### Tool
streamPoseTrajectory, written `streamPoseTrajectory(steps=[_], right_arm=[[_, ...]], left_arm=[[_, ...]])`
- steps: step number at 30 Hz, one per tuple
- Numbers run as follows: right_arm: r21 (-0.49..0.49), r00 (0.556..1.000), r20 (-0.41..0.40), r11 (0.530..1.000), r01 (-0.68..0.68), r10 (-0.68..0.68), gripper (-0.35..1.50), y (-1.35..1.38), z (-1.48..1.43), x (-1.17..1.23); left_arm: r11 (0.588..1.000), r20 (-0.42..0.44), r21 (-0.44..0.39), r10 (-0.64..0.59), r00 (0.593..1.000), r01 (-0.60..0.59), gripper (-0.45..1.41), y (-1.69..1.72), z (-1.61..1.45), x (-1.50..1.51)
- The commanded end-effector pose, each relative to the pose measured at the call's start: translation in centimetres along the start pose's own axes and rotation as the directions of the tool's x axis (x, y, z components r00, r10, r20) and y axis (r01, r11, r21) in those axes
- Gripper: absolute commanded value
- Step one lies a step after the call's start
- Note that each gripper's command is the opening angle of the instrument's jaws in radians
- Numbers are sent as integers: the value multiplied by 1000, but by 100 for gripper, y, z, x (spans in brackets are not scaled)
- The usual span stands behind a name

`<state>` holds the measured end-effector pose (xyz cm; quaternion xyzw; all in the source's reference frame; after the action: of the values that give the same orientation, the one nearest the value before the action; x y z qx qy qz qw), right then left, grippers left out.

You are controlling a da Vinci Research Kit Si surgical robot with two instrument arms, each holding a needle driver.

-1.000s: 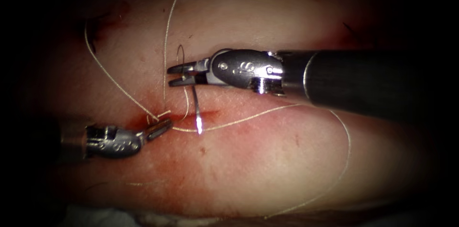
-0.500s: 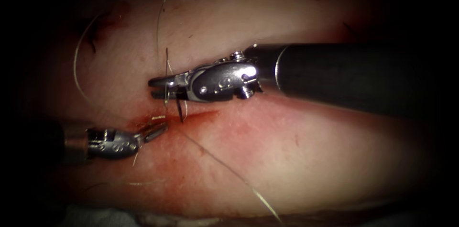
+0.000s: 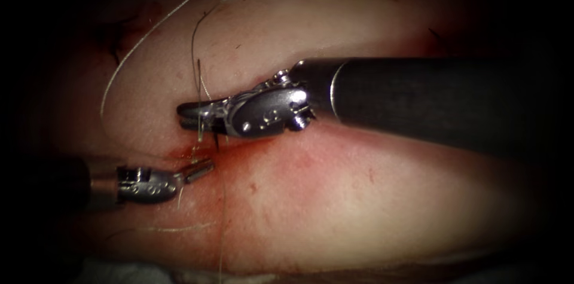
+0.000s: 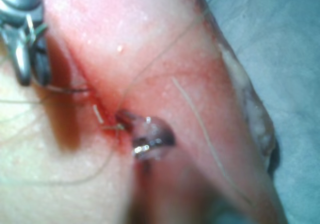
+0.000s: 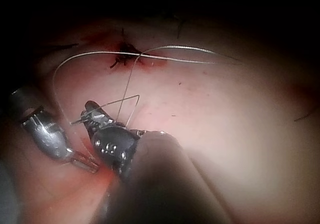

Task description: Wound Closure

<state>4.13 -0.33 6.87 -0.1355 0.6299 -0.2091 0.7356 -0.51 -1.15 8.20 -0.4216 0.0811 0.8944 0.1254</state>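
My right gripper is pinched on the needle above the cut. My left gripper looks closed, holding nothing I can see.

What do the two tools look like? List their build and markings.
Right arm's tool: a wide, dark, matte cylindrical shaft ending in a shiny silver wrist with round pins and small stamped marks, then a slim metal pincer. Left arm's tool: a smaller polished silver wrist with similar stamped marks and a short, narrow pincer.
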Motion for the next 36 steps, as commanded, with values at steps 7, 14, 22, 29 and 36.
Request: streamPoseTrajectory(steps=[7,14,22,29,36], right_arm=[[2,999,7,999,40,-40,-35,-19,10,-8],[-1,993,36,994,108,-108,-35,-25,8,-24],[-19,986,73,988,150,-149,-35,-43,4,-54],[-78,997,51,996,-46,50,-35,-44,-1,-50],[-128,978,53,973,-192,200,-35,-41,-2,-52]], left_arm=[[1000,6,-9,-7,1000,7,-45,15,6,-8],[1000,14,-16,-8,1000,9,-45,22,-1,-12],[999,16,-27,-24,1000,24,-45,16,-11,4],[999,12,-31,-35,999,36,-45,10,-16,16],[999,13,-30,-36,999,37,-45,11,-16,17]])
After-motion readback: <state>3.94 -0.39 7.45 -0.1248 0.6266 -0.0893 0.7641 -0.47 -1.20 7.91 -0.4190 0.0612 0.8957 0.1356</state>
